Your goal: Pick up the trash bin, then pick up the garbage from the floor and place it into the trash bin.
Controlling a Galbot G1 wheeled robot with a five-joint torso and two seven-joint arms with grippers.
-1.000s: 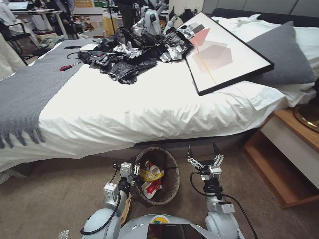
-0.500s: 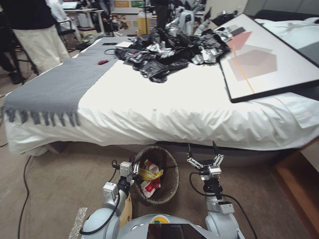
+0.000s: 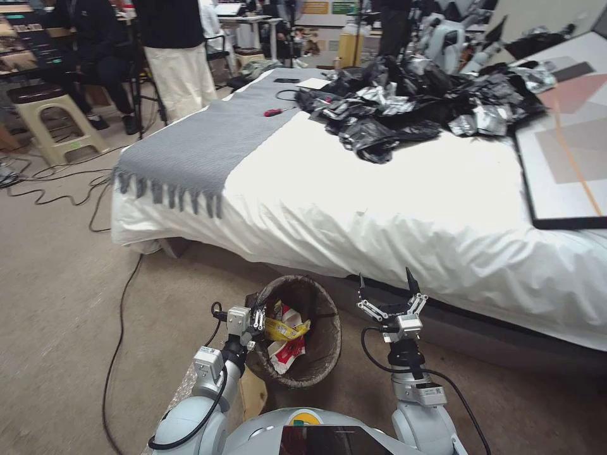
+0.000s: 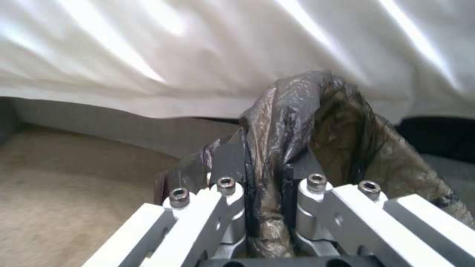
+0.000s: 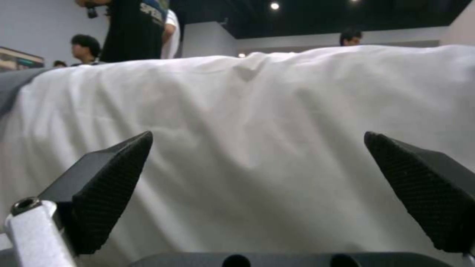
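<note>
The trash bin (image 3: 319,354), round and lined with a dark brown bag, sits just in front of my body, close to the bed's side. Garbage (image 3: 286,330) lies inside it: red-and-white cups and a yellow wrapper. My left gripper (image 3: 256,320) is shut on the bin's near-left rim. In the left wrist view the left gripper (image 4: 267,167) pinches the bag-covered rim (image 4: 331,122). My right gripper (image 3: 387,285) stands open and holds nothing, to the right of the bin. In the right wrist view the right gripper (image 5: 257,174) faces the white sheet. A tan piece (image 3: 254,393) lies under my left forearm.
The bed (image 3: 411,208) with its white sheet runs across the front and right. It carries a grey blanket (image 3: 208,139), a heap of black and silver plastic (image 3: 417,101) and a framed picture (image 3: 569,151). Cables (image 3: 117,316) trail over the carpet on the left, near a stool (image 3: 50,120).
The whole view has swung left, so the bed now sits further right and the nightstand is out of the picture. The bin and both grippers keep their places before my body.
</note>
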